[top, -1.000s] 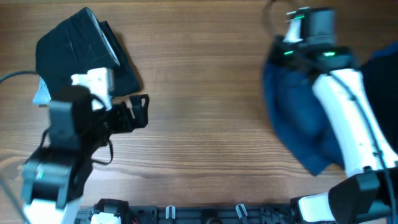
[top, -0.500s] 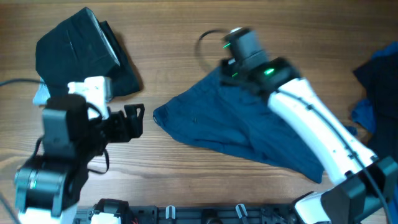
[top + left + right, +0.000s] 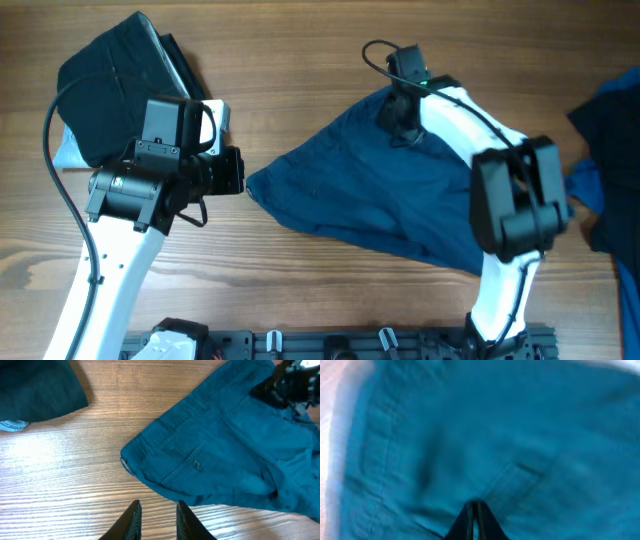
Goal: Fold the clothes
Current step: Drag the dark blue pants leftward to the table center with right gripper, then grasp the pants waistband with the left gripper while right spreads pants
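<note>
At the centre of the overhead frame, the mid-blue denim-like shorts (image 3: pixel 370 200) lie spread on the wooden surface (image 3: pixel 290 60), waistband corner pointing left and stitched back pocket showing. The right arm reaches up from the lower right, elbow bent sharply, forearm running up and left to the shorts' upper edge. There the right claw (image 3: pixel 398 125) is down on the cloth. Its wrist view is blurred, but the fingers (image 3: pixel 470 517) look pressed together on blue fabric.

Over on the left, the left arm rises from the bottom edge and angles up and right. The left claw (image 3: pixel 234 170) points at the shorts' left tip, just beside it and apart from it. Its fingers (image 3: pixel 132 520) stand narrowly parted with nothing between them.

In the upper left sits a black folded garment (image 3: pixel 110 80), with a pale blue fabric piece (image 3: pixel 64 150) peeking out beneath it. Dark blue garments (image 3: pixel 610 110) are heaped at the right edge.
</note>
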Controlling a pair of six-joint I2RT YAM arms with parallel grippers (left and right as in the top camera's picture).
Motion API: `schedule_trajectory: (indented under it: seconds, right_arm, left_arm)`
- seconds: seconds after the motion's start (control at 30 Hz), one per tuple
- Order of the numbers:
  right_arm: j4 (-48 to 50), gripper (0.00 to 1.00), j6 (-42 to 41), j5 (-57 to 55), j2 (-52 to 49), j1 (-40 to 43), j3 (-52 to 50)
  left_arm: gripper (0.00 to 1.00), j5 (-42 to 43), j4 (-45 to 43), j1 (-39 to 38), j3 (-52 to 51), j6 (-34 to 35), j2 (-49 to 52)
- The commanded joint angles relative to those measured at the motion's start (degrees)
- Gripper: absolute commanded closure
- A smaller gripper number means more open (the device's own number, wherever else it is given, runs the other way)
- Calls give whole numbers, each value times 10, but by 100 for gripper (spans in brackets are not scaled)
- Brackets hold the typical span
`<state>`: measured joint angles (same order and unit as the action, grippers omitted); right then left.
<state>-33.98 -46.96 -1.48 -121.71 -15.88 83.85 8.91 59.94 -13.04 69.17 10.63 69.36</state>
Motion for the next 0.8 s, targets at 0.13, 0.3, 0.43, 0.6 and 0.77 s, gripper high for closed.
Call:
schedule_trajectory:
  seconds: [0.13,0.3,0.43,0.6,0.77]
  right_arm:
    - [274,96,-202,174,-139,-21,0]
    - [557,96,-181,198,-210,-85,3]
    - [640,96,-26,254,-194,-86,7]
    - [587,72,68,391,-70,-13,7]
    - [289,65,235,308,172,82,7]
  left_arm:
    - [71,2,-2,-3,5,-14,-12]
    - [59,2,-3,-2,5,-14,-12]
    - [32,2,-4,-3,5,-14,-12]
    - [19,3,-4,-3,5,-14,-11]
    - [18,3,-4,-2,5,-14,-11]
